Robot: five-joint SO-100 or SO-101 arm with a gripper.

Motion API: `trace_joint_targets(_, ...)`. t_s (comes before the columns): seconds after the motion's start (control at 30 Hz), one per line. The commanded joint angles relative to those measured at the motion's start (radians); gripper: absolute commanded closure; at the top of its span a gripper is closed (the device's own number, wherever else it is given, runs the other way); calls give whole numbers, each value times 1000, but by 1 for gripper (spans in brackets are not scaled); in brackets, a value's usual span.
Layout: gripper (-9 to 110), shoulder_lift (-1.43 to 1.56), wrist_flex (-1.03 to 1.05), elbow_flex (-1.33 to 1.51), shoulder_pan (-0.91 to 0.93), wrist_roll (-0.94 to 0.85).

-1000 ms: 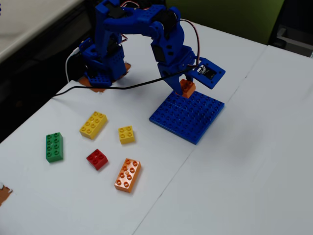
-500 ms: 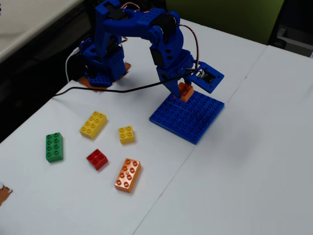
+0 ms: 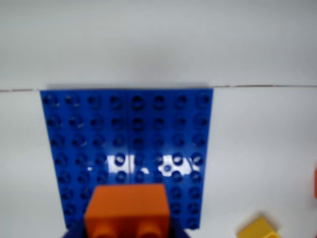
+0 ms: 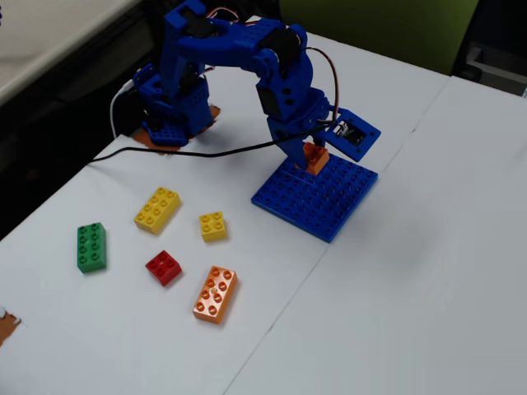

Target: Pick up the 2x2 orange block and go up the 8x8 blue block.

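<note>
In the fixed view the 2x2 orange block (image 4: 316, 159) is held in my blue gripper (image 4: 310, 161), which is shut on it. It hangs low over the edge of the 8x8 blue block (image 4: 323, 202) nearest the arm's base; I cannot tell whether they touch. The wrist view shows the orange block (image 3: 128, 207) at the bottom centre, with the gripper (image 3: 127, 234) closed around its sides. Behind it the blue baseplate (image 3: 129, 134) fills the middle of that view, and the block covers its nearest studs.
To the left of the plate lie a yellow 2x4 brick (image 4: 157, 209), a yellow 2x2 brick (image 4: 213, 226), a red brick (image 4: 164, 267), a longer orange brick (image 4: 215, 293) and a green brick (image 4: 90, 247). A black cable (image 4: 189, 149) runs across the table from the arm.
The gripper has come down slightly with the orange block, bringing it closer to the blue plate's edge. The loose bricks have not moved.
</note>
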Motion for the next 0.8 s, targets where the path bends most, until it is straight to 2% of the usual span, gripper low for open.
trace_joint_targets(0.0, 101, 35, 23, -49, 11, -17)
trace_joint_targets(0.77, 101, 44, 21, -49, 17, -18)
